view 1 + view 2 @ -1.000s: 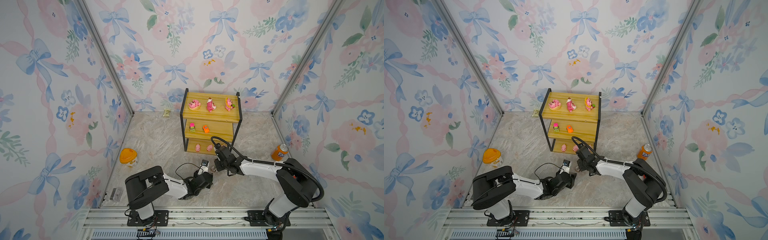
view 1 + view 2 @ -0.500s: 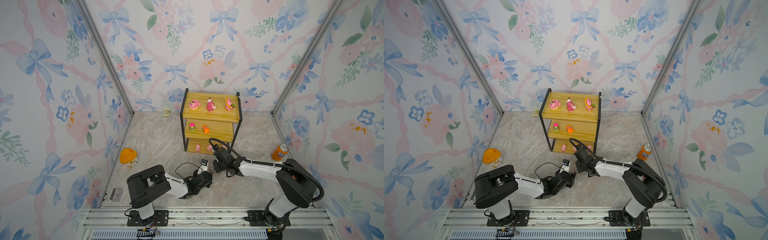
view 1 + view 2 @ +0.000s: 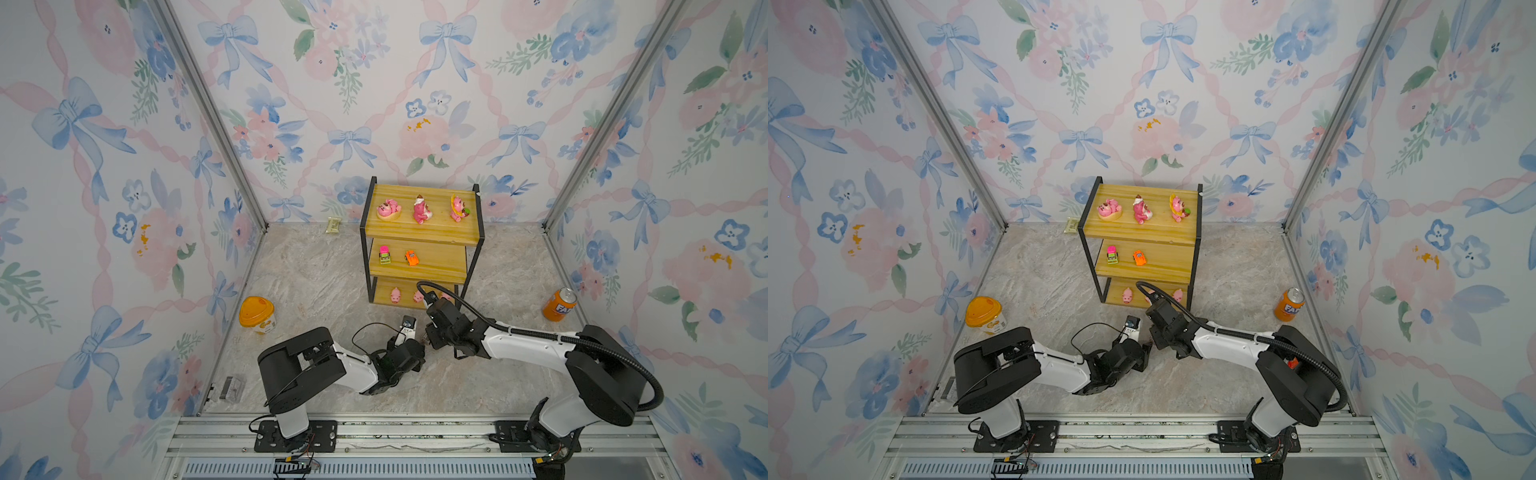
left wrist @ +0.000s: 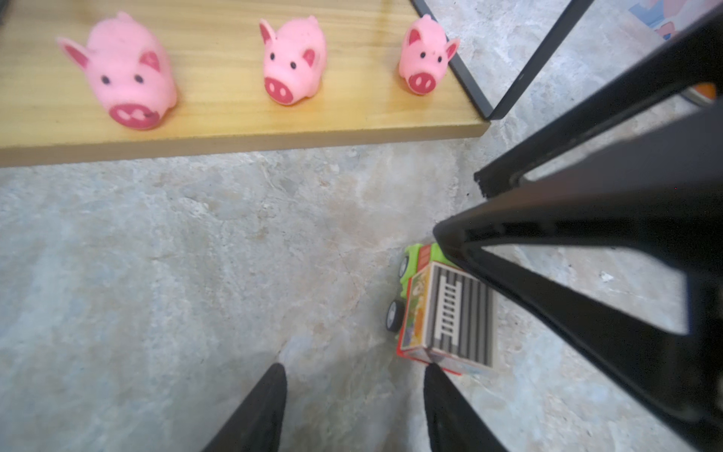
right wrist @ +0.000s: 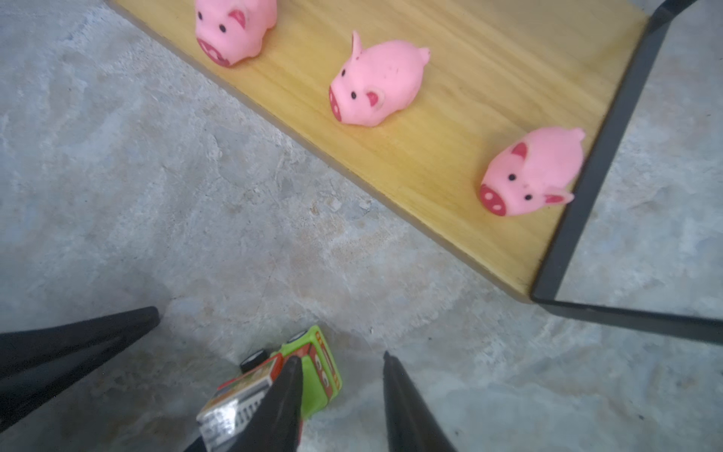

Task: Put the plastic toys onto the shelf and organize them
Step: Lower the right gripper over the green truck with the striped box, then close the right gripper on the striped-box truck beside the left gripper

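Note:
The grey-green toy car [image 4: 446, 309] stands on its wheels on the floor in front of the shelf [image 3: 432, 233]. My left gripper [image 4: 354, 375] is open, and one fingertip touches the car's rear. My right gripper [image 5: 341, 364] is open by a narrow gap with nothing in it. The car [image 5: 322, 371] rests against the outside of one of its fingers. In both top views the two grippers [image 3: 420, 353] [image 3: 428, 332] meet tip to tip. Three pink pigs [image 4: 293, 58] stand on the bottom board, two cars [image 3: 385, 254] on the middle one, three pink figurines [image 3: 422, 210] on top.
An orange-lidded yellow tub [image 3: 257, 316] stands at the left wall, an orange soda can [image 3: 559, 304] at the right wall. A small packet [image 3: 333, 225] lies by the back wall left of the shelf. A small grey item [image 3: 232, 388] lies at the front left corner.
My right gripper has edged a little leftward toward my left gripper. The left arm has shifted slightly. Both jaw openings look the same.

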`<state>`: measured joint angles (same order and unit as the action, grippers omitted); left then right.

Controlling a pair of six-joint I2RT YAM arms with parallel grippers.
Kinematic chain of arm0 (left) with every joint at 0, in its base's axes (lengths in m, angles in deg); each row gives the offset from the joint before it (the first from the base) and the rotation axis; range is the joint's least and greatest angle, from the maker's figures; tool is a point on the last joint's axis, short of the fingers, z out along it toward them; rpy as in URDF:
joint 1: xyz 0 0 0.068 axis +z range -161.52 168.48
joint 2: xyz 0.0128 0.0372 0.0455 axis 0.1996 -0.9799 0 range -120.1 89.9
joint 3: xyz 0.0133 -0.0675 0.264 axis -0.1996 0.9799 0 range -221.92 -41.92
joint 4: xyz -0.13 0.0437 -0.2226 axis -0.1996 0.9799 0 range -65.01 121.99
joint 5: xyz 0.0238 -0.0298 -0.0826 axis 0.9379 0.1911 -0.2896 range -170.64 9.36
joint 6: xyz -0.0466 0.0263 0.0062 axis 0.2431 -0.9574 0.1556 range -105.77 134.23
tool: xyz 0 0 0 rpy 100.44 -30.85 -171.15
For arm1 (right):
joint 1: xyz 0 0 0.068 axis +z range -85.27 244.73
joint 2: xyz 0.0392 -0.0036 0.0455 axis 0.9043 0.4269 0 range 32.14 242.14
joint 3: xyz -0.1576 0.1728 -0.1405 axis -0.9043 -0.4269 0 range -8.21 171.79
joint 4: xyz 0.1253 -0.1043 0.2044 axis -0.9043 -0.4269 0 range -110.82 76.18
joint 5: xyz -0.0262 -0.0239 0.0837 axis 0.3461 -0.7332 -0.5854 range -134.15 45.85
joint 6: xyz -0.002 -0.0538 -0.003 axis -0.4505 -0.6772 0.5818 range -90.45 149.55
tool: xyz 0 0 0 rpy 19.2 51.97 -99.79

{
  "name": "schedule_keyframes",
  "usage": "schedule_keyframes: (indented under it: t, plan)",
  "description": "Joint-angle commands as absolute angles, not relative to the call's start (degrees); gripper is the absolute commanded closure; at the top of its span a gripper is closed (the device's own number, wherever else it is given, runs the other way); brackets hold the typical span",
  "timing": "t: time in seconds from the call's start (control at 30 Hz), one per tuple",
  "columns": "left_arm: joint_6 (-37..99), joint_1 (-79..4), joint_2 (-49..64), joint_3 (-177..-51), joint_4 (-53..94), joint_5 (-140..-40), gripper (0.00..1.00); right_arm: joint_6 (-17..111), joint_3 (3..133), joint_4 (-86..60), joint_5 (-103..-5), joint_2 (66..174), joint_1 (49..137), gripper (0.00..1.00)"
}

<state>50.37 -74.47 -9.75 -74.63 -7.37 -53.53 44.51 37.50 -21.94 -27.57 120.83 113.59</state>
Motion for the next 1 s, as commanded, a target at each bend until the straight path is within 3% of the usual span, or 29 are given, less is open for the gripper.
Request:
schedule_keyframes:
  t: [0.0,0.73,0.97]
  plan:
    - [49.3,-73.6,-11.3,-75.8,-8.3,-53.9,0.42,45.1,36.1,-26.0,-28.8,120.4,115.3,0.62]
    - [45.9,-70.2,-9.8,-75.8,-8.4,-54.3,0.42,44.8,35.8,-32.2,-33.9,119.4,118.6,0.62]
    - [45.1,-69.7,-7.4,-74.5,-8.3,-54.7,0.42,44.9,35.0,-31.3,-36.8,114.7,116.8,0.63]
